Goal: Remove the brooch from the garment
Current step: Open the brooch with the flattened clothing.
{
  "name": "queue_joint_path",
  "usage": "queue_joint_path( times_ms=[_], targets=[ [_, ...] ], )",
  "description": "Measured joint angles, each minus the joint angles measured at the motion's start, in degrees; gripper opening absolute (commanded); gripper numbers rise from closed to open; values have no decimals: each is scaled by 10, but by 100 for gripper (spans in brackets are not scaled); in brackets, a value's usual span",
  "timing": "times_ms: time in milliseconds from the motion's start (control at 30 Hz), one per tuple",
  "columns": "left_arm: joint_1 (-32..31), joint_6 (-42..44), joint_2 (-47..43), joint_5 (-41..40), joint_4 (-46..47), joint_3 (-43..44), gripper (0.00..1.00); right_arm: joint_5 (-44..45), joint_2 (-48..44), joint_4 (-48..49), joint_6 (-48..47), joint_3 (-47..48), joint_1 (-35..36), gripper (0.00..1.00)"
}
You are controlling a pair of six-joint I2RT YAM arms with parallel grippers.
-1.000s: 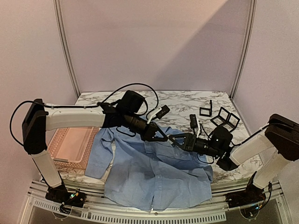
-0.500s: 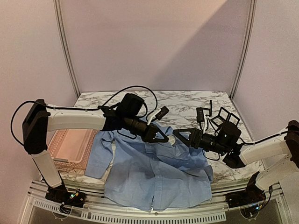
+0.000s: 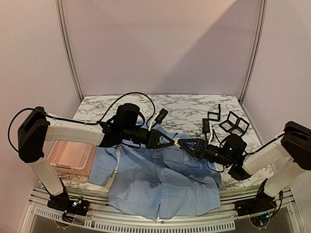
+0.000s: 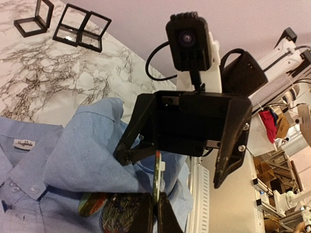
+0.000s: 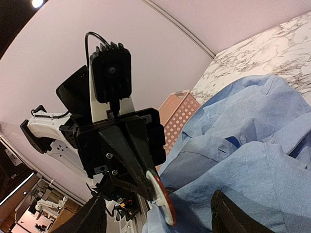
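While the left hand (image 3: 169, 141) was clamped on the round flat brooch w/ a white face & red rim (image 5: 158, 196), the right hand (image 3: 183, 144) stood w/ its jaws wide, nothing between them. It faced the left one, just beside the brooch. Both hung over the chest of the light blue collared button-front shirt (image 3: 160, 179), which lay spread & wrinkled on the white marble-patterned surface (image 3: 189, 104). The brooch was held over the shirt, edge-on between the left fingers in the left wrist view. Whether its pin went thru the fabric I couldn't tell. Step in hand, IMO: the pull-off or just past it, brooch gripped but free or not I couldn't say. Next move called for the right hand to close on the brooch itself. The left would then draw away slowly
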Motion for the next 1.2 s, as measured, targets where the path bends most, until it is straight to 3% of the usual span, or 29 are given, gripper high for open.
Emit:
queue_joint_path(
  times_ms=[433, 1200],
  targets=[
    [0, -40, -14, -10, 83, -28, 0, 19, 5, 26, 11, -2, 7, 50],
    [0, -47, -15, -10, 97, -32, 0, 12, 25, 20, 7, 17, 7, 38]
  ],
)
